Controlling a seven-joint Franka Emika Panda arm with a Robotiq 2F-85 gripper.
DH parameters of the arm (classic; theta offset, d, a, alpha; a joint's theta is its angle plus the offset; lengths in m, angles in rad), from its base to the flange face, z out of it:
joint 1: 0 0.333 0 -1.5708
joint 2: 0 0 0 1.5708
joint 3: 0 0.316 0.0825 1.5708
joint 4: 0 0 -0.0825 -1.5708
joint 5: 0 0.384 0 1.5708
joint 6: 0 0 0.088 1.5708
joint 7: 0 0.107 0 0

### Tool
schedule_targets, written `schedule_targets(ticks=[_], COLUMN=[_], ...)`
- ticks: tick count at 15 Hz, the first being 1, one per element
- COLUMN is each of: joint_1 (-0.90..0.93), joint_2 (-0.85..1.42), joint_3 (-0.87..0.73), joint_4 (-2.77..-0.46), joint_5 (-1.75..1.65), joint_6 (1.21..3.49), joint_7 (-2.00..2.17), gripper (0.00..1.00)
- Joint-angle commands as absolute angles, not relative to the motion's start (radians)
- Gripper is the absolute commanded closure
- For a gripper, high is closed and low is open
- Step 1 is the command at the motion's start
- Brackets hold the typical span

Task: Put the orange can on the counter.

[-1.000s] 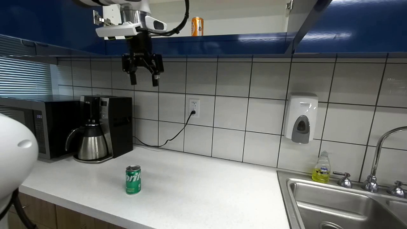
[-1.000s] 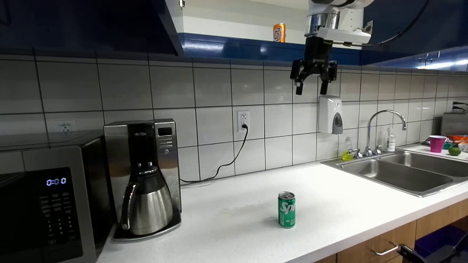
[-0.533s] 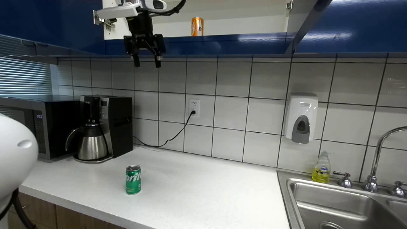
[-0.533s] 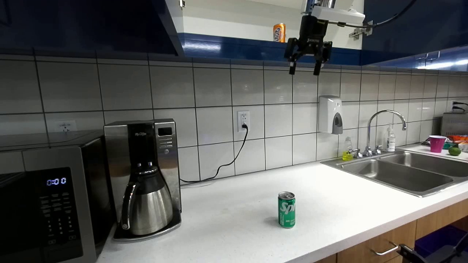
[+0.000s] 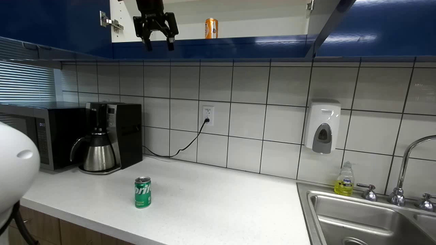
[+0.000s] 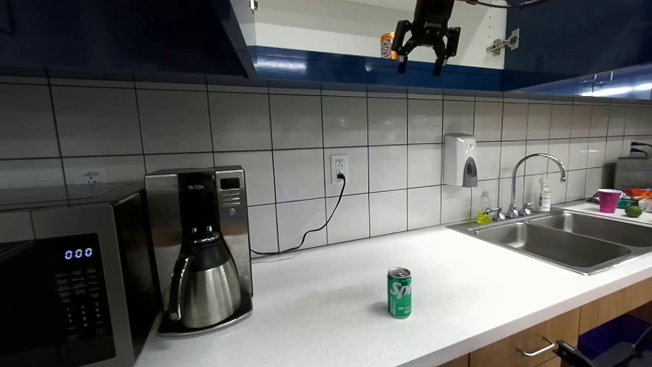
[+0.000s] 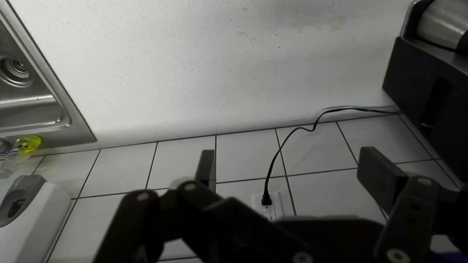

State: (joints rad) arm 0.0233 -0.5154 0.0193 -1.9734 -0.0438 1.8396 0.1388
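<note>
Small orange cylindrical can [image 5: 211,28], logo-printed, stands upright in blue-fronted cabinet [image 5: 238,47]; black two-finger gripper [image 5: 159,45] spread apart.

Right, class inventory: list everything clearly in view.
orange can: one, orange, in cabinet
cabinet: one open, blue, above counter
counter: one, pale, under cabinet
green can: one, green, on counter
coffee maker: one, black/silver, on counter
microwave: one, black/grey, beside coffee maker
cord: one, black, at wall
dispenser: one, white, on wall
sink: one, silver, in counter
faucet: one, silver, at sink
bottles: two, yellow and white, behind sink
cup: one, pink, beyond sink
drawers: several, brown, under counter
blinds: one, pale, beyond microwave
gripper: one, black, open, near cabinet
arm: one, white, picture's edge
</note>
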Motion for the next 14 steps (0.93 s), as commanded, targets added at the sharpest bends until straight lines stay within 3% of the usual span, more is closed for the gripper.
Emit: schedule_targets(ticks=[1,14], joint_1=[-0.008,-0.033], joint_2=[-0.479,-0.413], joint_3=[0.041,0.036], joint_4=[-1.874,-1.731], joint_5=[-0.061,-0.067], joint_6=[1.793,1.906], joint_7=[0.175,0.202], gripper=[0.0,0.0])
